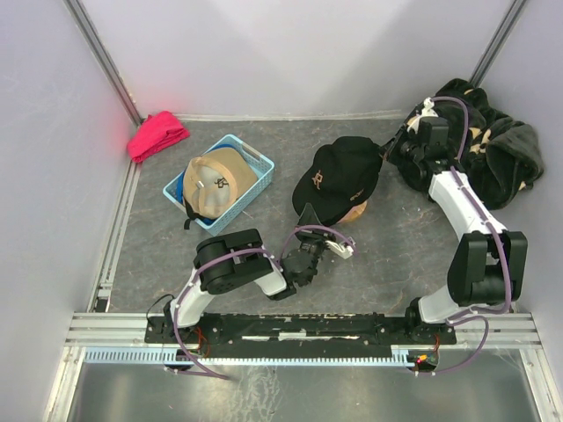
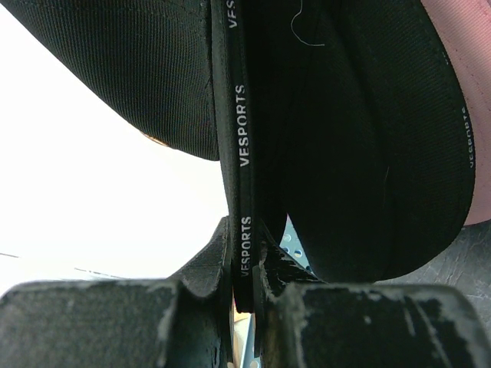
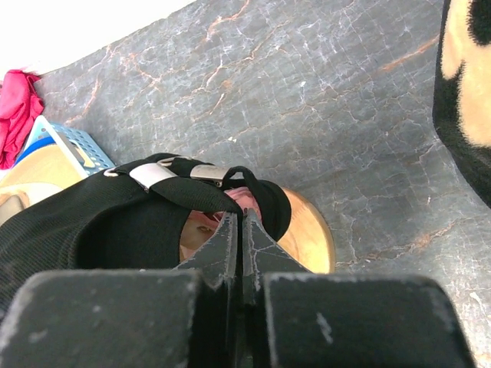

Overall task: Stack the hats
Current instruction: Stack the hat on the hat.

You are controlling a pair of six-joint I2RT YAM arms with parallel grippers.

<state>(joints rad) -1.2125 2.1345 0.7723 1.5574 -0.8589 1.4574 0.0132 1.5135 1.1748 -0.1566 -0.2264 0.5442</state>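
Between pale walls (image 1: 290,53), a dark veined surface (image 1: 405,242) bears stacked hats (image 1: 339,176).

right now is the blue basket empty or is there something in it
Not empty: a tan cap lies in the blue basket, filling most of it.

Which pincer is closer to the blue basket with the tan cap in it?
Left. The left pincer grips the black cap's near edge, just right of the blue basket; the right pincer is beyond that cap, beside the flowered plush fabric.
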